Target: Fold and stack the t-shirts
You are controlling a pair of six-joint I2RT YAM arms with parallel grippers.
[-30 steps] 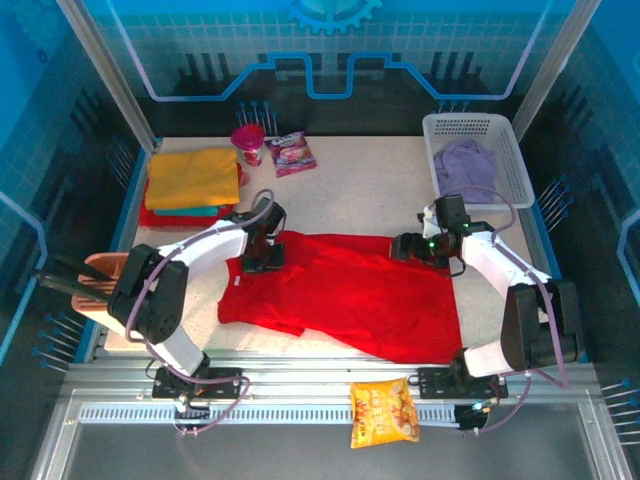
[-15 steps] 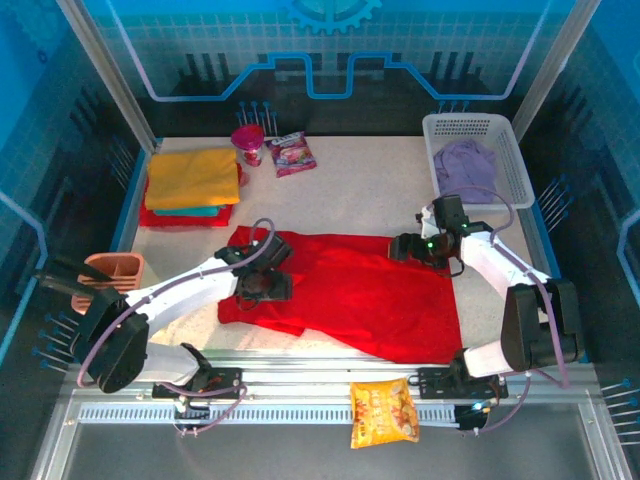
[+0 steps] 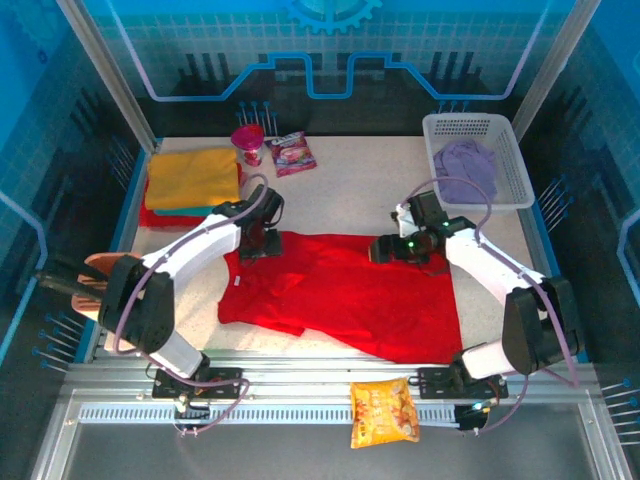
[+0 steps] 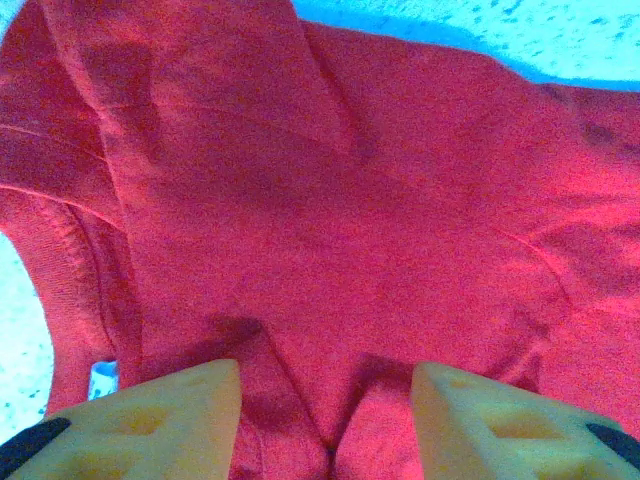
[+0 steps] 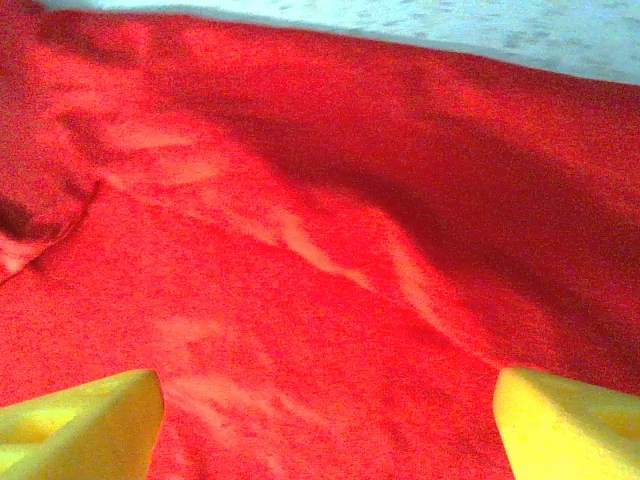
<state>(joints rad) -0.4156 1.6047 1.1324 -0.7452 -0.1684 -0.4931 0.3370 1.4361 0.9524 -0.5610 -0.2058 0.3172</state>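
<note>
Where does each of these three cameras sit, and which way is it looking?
Top external: fixed above and behind the arms, looking down on the table; both arms show, left gripper and right gripper over the red t-shirt.
Left wrist: on the left wrist, looking down at the shirt's collar end; its yellow fingers apart at bottom.
Right wrist: on the right wrist, looking across the shirt's body; its yellow fingers wide apart in the bottom corners.
Shared: all three see the red t-shirt.
</note>
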